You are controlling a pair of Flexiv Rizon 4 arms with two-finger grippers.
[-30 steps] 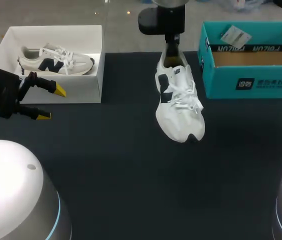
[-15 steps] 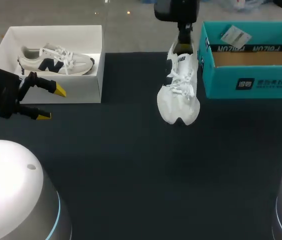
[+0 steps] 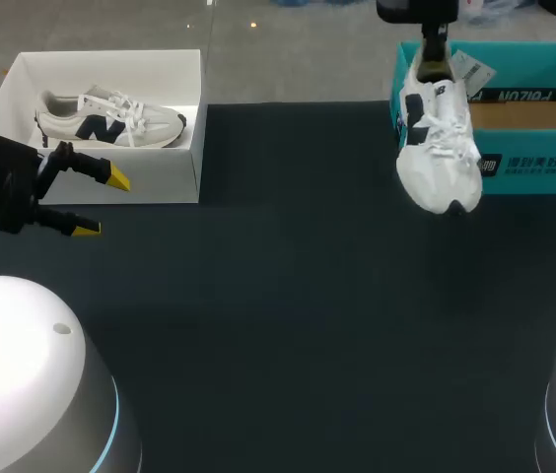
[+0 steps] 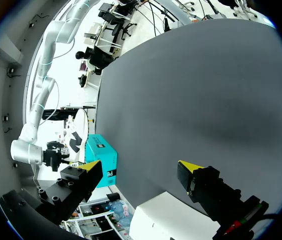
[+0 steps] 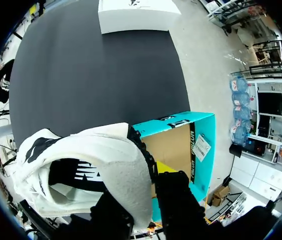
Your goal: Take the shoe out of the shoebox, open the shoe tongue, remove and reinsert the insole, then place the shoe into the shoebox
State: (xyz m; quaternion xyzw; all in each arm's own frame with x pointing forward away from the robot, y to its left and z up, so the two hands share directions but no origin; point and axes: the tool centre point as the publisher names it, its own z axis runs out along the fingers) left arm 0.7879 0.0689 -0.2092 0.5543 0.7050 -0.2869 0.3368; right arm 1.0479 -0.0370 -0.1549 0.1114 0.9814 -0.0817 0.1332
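Probably light and floppy, the shoe (image 3: 438,148) hangs by the teal shoebox (image 3: 544,163), its firmer heel pinched in the right fingers (image 5: 173,197); left fingers (image 3: 112,177) spread.

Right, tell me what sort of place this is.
Probably a robot test bench: a dark table, a white shoebox and a teal shoebox, the right gripper holding a white shoe.

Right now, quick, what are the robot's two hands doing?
Left gripper: open, holding nothing.
Right gripper: closed on the shoe, holding it up by the heel.
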